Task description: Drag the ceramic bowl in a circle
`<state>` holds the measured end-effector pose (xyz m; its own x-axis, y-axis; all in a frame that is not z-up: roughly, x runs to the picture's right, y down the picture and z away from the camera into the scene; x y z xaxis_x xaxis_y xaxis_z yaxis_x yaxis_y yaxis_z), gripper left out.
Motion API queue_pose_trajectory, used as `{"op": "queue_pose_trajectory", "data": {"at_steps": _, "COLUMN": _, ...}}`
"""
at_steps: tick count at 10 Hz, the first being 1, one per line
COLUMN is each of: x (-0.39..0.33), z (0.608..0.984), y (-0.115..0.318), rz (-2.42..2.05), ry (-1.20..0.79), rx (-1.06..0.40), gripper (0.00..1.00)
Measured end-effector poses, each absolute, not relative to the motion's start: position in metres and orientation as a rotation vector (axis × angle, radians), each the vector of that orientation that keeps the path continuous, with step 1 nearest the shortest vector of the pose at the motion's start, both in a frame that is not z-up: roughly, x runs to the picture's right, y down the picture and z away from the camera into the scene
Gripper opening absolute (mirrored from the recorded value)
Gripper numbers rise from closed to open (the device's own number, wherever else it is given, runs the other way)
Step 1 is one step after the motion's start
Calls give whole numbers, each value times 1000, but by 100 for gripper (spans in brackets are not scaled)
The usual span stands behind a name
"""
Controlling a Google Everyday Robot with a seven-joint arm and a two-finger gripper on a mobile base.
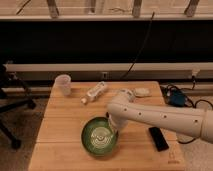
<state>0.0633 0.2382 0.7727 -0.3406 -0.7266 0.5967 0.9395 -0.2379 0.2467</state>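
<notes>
The ceramic bowl (100, 136) is round and glossy green with pale rings inside. It sits on the wooden table (60, 135) near the front edge, left of centre. My gripper (113, 125) is at the bowl's right rim, at the end of the white arm (160, 119) that reaches in from the right. The arm's end covers the rim there, so the contact is hidden.
A small translucent cup (63, 84) stands at the back left corner. A plastic bottle (96, 92) lies on its side at the back middle, with a pale flat object (141, 92) to its right. A black phone (158, 138) lies right of the bowl.
</notes>
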Motion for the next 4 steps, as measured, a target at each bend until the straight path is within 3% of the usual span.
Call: {"op": "queue_pose_trajectory", "data": {"at_steps": 4, "x": 53, "z": 769, "y": 238, "rz": -1827, "ry": -692, "rx": -403, "gripper": 0}}
